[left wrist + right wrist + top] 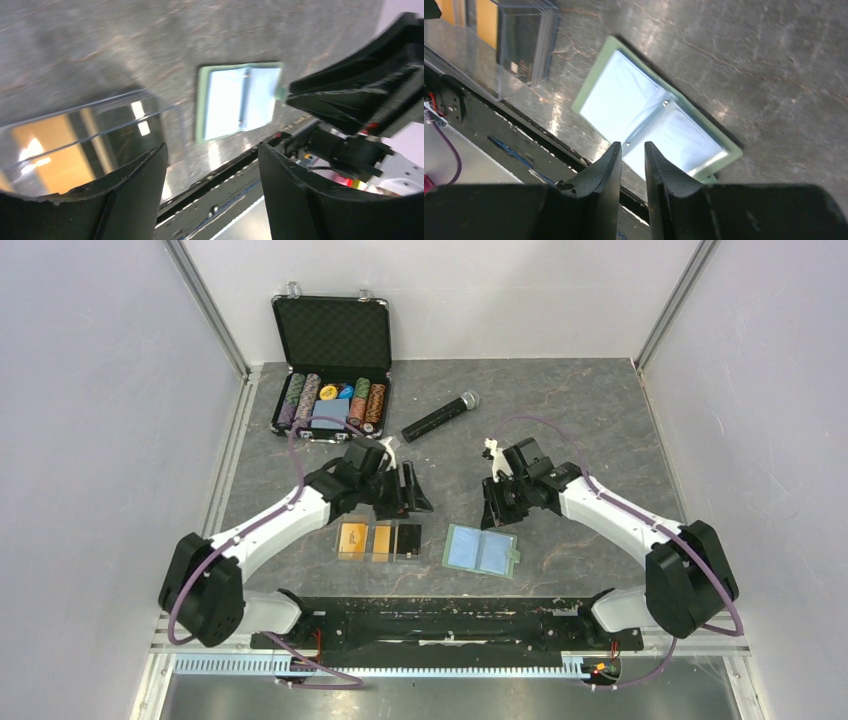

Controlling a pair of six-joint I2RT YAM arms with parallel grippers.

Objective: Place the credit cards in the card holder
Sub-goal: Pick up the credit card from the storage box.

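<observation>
The card holder (pixel 481 550) lies open and flat on the table, green-edged with its light blue inside facing up. It shows again in the left wrist view (pixel 240 99) and the right wrist view (pixel 649 117). The credit cards sit side by side in a clear tray (pixel 379 560): an orange one (pixel 352 539), a gold-tan one (pixel 381 540) and a black one (pixel 407 539). My left gripper (pixel 410 495) (pixel 212 148) hangs open above the tray's far edge, empty. My right gripper (pixel 495 505) (pixel 633 146) hovers over the holder's far edge, jaws narrowly apart with nothing between them.
An open black case of poker chips (pixel 332 370) stands at the back left. A black microphone (pixel 440 417) lies behind the two grippers. A black rail (pixel 440 620) runs along the near table edge, just in front of the tray and holder.
</observation>
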